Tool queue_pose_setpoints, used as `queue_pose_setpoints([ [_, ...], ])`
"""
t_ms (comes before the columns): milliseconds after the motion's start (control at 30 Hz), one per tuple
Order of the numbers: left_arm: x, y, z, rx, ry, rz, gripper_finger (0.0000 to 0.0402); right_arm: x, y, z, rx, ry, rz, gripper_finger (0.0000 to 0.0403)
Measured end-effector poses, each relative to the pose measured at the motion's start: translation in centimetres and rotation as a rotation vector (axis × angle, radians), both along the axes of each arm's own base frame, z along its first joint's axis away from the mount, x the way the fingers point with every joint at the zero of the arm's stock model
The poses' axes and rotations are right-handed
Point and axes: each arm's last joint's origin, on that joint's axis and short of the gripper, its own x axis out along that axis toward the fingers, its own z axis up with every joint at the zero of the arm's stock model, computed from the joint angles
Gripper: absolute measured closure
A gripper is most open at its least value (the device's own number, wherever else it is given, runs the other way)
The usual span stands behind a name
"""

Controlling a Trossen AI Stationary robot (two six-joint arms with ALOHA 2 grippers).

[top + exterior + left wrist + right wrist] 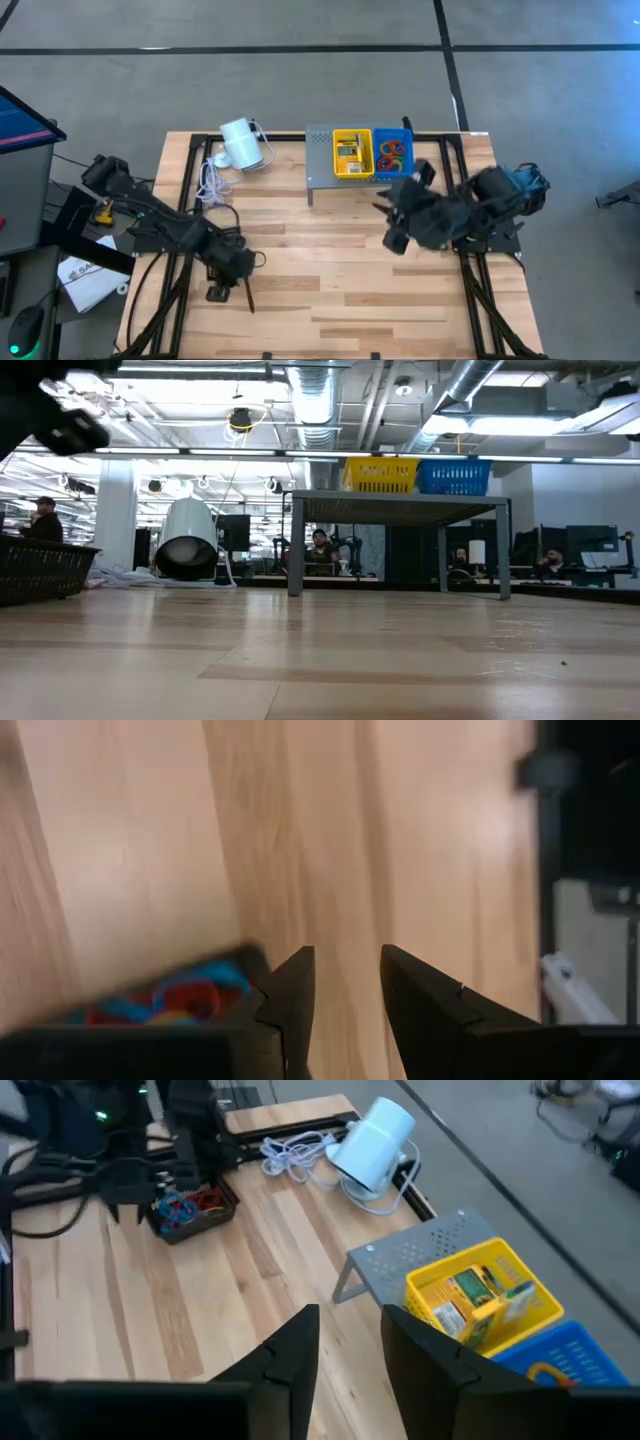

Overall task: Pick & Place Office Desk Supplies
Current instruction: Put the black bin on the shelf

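Note:
Blue, red and orange rubber bands [165, 1000] lie in a small black tray [190, 1208] on the table's near left part. My left gripper [345, 990] hangs open just beside that tray [218, 293], fingers pointing down at bare wood. More rubber bands [392, 155] fill a blue basket, and yellow-green crayon boxes [470, 1305] lie in a yellow basket [352, 155]. Both baskets stand on the grey perforated shelf [325, 165]. My right gripper [350, 1335] is open in the air near the shelf's near right corner [395, 225].
A white cylinder [240, 145] with coiled white cord [212, 180] lies on the table's far left part. In the low view the shelf [400, 510] stands on legs, with the baskets on top. Bare wood stretches between the arms and along the near edge.

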Motion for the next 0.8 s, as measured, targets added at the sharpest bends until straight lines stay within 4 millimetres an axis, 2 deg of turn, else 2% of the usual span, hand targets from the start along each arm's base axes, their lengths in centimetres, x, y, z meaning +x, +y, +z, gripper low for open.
queue_pose_setpoints([
  [167, 0.1, -0.8, -1.1, 0.074, 0.156, 0.031, 0.0289, 0.1, 1.5, -0.5, -0.044, 0.008, 0.032, 0.0296],
  [333, 0.4, -1.0, -1.5, 0.084, 0.207, 0.100, 0.0282, -0.3, 2.2, -0.4, -0.034, -0.006, 0.047, 0.0296],
  [800, 1.0, -0.9, -3.4, 0.209, 0.275, 0.152, 0.0168, -2.0, 4.6, -0.2, -0.078, -0.043, 0.115, 0.0296],
])
